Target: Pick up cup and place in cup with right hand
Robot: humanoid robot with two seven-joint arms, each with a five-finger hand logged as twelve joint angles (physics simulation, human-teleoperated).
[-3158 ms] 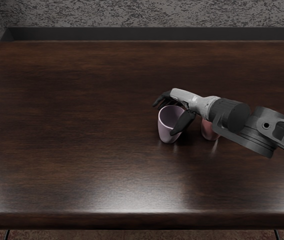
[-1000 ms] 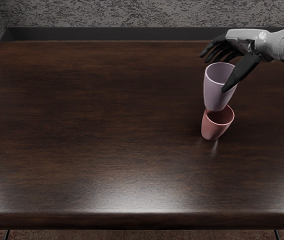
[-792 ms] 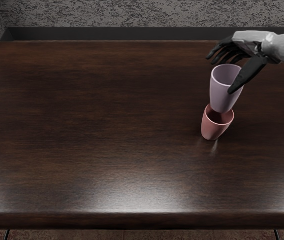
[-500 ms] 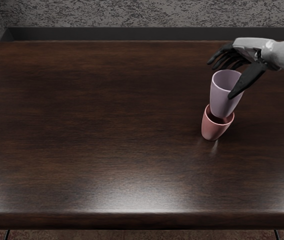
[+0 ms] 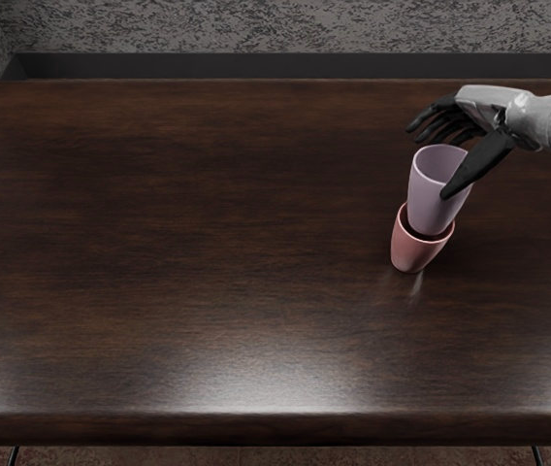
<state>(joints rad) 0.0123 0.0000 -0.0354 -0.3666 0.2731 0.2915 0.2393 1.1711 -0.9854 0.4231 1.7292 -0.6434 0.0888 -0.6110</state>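
One right hand (image 5: pixel 487 107) holds one lilac cup (image 5: pixel 432 197) over one pink cup (image 5: pixel 413 254).

Simulated room, exact kind unclear: dark wooden table (image 5: pixel 178 272), mottled grey surface (image 5: pixel 256 26) beyond, reddish floor (image 5: pixel 275 456).

We see a brown wood table (image 5: pixel 159 243), glossy toward its near edge. Beyond its far edge we note a dark band (image 5: pixel 256 66) and a mottled grey wall (image 5: pixel 256 27); below its near edge, a reddish floor (image 5: pixel 285 455).
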